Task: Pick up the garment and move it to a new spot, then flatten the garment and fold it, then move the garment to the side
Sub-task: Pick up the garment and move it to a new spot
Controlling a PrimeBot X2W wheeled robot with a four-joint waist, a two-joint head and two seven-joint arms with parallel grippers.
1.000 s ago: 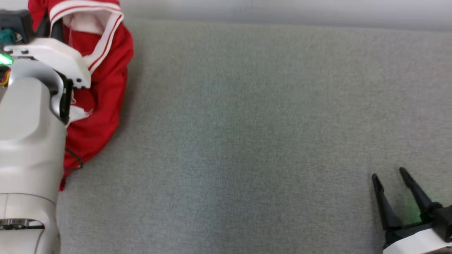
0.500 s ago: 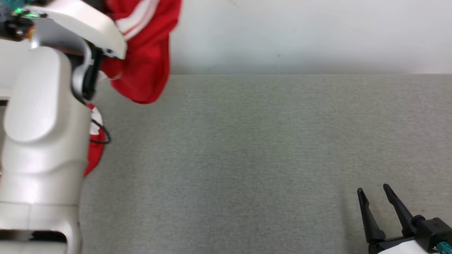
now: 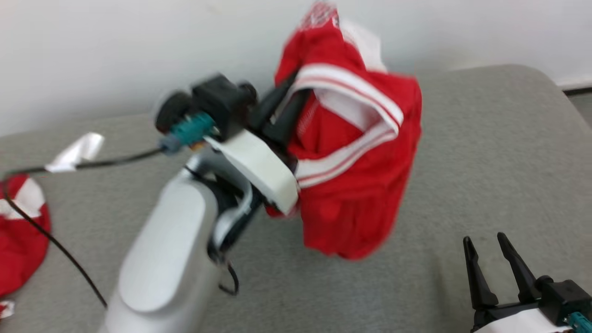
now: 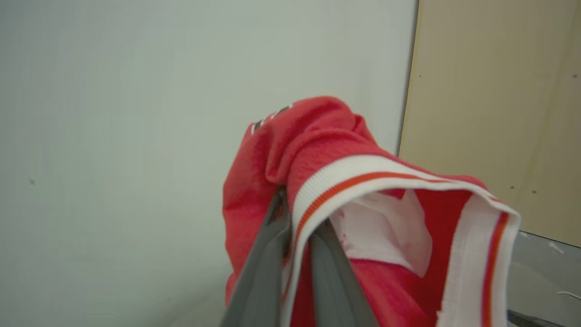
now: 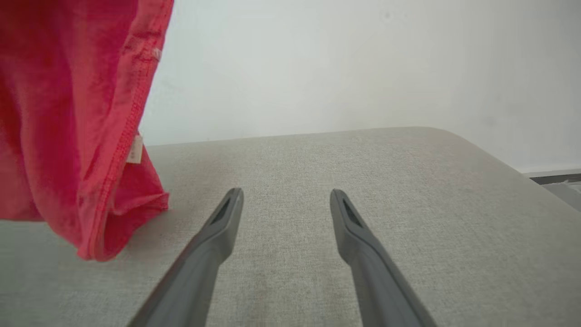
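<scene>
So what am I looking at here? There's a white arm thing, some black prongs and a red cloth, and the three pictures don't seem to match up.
It is one robot with two arms, photographed by three of its own cameras at the same instant. The wide picture comes from its head, looking down at a grey padded surface. The other two come from cameras on its wrists, each looking along that arm's two dark fingers.

The left gripper is pinched shut on the white striped collar of a red garment, which hangs from it with its lower end near or at the surface; the left wrist view shows that grip close up. The right gripper waits open at the lower right, holding nothing. More red and white cloth lies at the left edge, and a pale tag is on the left arm's cable.
</scene>
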